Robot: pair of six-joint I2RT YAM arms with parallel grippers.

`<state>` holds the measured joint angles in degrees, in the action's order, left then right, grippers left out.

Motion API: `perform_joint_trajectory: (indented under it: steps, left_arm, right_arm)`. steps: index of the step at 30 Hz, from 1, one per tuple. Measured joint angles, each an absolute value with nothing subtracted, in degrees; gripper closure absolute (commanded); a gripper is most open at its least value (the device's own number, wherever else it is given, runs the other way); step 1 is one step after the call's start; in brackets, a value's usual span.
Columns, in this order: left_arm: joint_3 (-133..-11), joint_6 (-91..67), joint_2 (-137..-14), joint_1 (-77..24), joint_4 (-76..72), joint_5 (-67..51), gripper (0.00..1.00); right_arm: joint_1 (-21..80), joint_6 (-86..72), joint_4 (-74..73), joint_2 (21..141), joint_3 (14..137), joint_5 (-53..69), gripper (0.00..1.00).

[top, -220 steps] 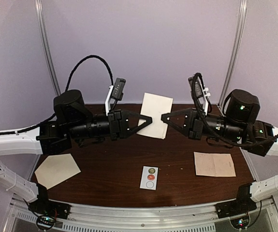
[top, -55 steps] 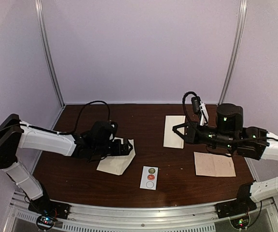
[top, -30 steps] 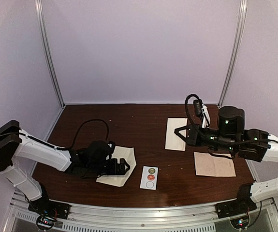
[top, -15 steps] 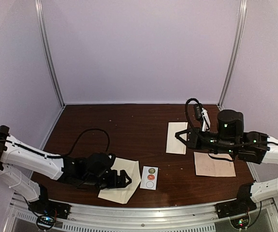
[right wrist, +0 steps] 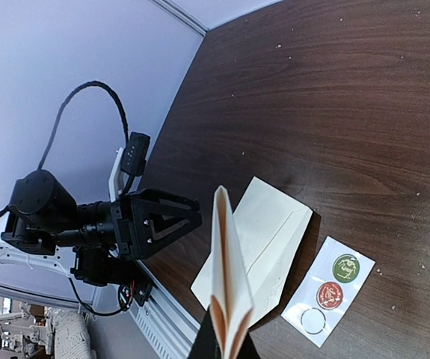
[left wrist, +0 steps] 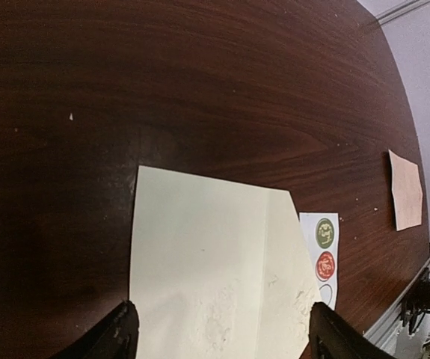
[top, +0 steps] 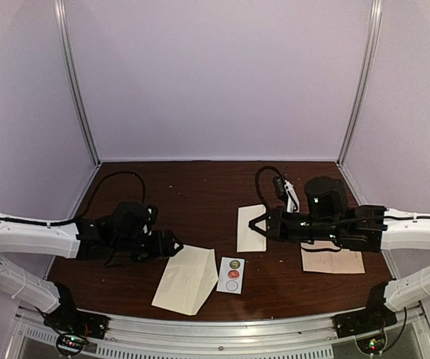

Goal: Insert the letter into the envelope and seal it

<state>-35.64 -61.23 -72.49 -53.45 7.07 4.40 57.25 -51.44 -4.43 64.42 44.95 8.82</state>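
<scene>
The cream envelope (top: 188,278) lies flat near the table's front edge, flap side toward the sticker card. In the left wrist view the envelope (left wrist: 207,277) fills the space below my open left gripper (left wrist: 222,345), whose fingers (left wrist: 121,335) stand wide apart on either side, not holding it. From above, the left gripper (top: 171,243) sits just left of and behind the envelope. My right gripper (top: 262,224) is shut on the folded letter (top: 249,230), held edge-up above the table's middle. In the right wrist view the letter (right wrist: 228,277) hangs over the envelope (right wrist: 263,232).
A white card of round stickers (top: 231,274) lies right of the envelope, also visible as the sticker card (right wrist: 330,292). A pinkish creased sheet (top: 333,259) lies under the right arm. The metal rail (top: 215,329) runs along the front edge.
The left gripper dragged the envelope toward the front edge, let it go and drew back to the left. The right arm carried the letter leftward toward the table's middle.
</scene>
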Motion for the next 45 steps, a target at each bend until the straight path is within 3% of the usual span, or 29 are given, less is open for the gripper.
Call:
perform_joint_trajectory:
  steps: [7, 19, 32, 45]
  left_arm:
    - [-32.58, -56.80, -75.02, -49.84, 5.45, 0.38, 0.32]
    - [-32.12, -50.54, -83.81, -48.80, 0.58, -3.51, 0.50]
    - [-28.60, -49.84, -82.98, -48.80, -5.13, -4.19, 0.51]
    - [-28.01, -50.09, -82.70, -48.80, -5.96, -4.86, 0.52]
  right_arm:
    - [59.46, -56.80, -1.04, 71.68, 44.95, 9.58, 1.00]
    - [61.19, -66.04, 5.06, 84.93, 46.57, 10.33, 1.00]
    - [61.60, -69.78, 6.85, 99.11, 55.27, 11.86, 1.00]
    - [62.78, -72.73, 7.53, 100.29, 53.34, 13.76, 1.00]
